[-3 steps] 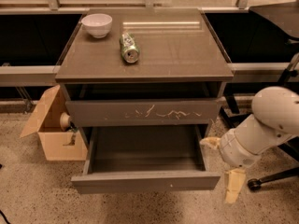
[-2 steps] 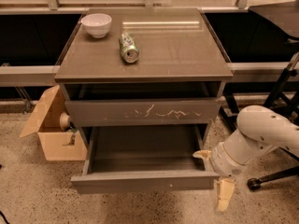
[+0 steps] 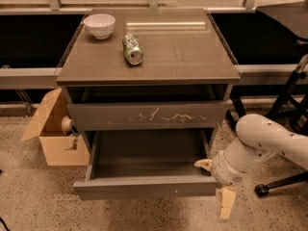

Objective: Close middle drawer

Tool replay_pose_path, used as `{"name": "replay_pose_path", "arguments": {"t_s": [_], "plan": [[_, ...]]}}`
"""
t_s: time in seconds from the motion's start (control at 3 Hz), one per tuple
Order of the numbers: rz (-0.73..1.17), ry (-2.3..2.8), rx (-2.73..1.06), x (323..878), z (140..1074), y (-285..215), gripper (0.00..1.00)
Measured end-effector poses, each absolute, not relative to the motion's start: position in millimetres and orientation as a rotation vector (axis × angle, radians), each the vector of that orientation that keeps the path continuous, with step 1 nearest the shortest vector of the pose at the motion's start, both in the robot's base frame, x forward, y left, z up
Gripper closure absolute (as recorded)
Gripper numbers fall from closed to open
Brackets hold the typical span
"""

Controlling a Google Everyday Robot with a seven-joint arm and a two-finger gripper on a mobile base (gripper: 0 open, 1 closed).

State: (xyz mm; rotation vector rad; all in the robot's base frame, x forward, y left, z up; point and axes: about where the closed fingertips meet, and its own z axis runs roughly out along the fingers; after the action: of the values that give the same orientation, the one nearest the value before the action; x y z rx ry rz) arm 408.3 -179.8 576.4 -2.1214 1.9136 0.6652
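End effector [image 3: 215, 184] spread, straddling middle drawer [image 3: 144, 188] right corner; can [image 3: 133, 49], bowl [image 3: 99, 25] atop.

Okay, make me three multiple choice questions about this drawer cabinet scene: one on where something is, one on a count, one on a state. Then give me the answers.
1. Where is the gripper?
A) up at the scratched top drawer
B) at the right end of the middle drawer's front
C) inside the cardboard box

2. How many things lie on the cabinet top?
A) two
B) four
C) none

3. What state is the middle drawer in?
A) shut flush
B) pulled out
C) taken out and lying on the floor

Answers:
1. B, since its pale fingers show spread apart at that front right corner.
2. A, since only a white bowl and a green can lie there.
3. B, since the drawer's front stands well forward of the cabinet and its inside is visible.
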Motion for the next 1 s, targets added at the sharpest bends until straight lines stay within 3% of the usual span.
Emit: {"name": "replay_pose_path", "arguments": {"t_s": [1.0], "plan": [[0.732,1.888,-2.128,422.6,458.0,-188.7,0.64]]}}
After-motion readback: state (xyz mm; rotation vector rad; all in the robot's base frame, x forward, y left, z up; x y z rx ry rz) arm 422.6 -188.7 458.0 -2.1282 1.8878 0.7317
